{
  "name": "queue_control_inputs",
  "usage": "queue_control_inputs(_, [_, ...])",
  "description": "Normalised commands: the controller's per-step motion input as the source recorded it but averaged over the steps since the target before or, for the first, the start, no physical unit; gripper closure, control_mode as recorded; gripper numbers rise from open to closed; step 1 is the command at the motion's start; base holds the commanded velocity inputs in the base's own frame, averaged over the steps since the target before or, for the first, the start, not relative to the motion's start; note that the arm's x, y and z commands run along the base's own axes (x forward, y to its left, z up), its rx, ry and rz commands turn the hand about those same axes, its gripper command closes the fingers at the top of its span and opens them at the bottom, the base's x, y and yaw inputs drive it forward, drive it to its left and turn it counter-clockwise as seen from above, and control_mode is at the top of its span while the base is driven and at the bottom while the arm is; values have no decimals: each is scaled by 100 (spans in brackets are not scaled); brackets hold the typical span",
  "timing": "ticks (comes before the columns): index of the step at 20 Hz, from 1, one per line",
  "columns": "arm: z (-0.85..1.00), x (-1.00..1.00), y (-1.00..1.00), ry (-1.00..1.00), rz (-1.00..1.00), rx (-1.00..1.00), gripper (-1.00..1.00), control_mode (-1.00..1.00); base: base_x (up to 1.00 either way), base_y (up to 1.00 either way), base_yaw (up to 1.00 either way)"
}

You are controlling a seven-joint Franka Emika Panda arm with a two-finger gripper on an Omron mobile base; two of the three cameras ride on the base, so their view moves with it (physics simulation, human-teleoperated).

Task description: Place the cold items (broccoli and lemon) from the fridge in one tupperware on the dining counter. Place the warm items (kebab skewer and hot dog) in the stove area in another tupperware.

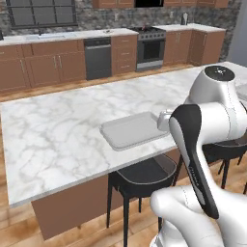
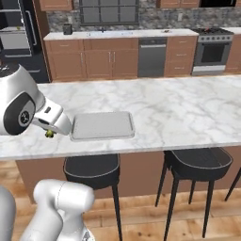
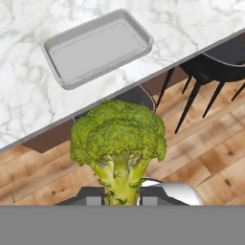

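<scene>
Over by the near edge of the marble dining counter [image 2: 188, 113], the gripper [image 3: 121, 194] has its jaws clamped on the stalk of the broccoli [image 3: 118, 139], head pointing away from the hand. It seems to hang off the counter's edge, above floor and stools [image 3: 217, 64]. The grey tupperware [image 3: 98, 47] sits on the counter nearby.

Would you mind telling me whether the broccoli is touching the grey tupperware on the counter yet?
Apart. The hand view shows the broccoli clamped by its stalk in the gripper, out over the wooden floor, with the counter edge between it and the tupperware.
</scene>
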Motion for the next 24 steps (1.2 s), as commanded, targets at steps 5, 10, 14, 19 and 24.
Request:
queue_control_inputs(5, [0,0,0,0,0,0,100,100,34,0,0])
queue_control_inputs(10, [0,57,0,0,3,0,100,-100,10,0,0])
queue_control_inputs(14, [0,98,0,2,5,0,100,-100,0,0,0])
queue_control_inputs(19, [-34,100,-11,17,1,3,100,-100,0,0,0])
queue_control_inputs(24, [-52,100,-37,17,0,13,100,-100,0,0,0])
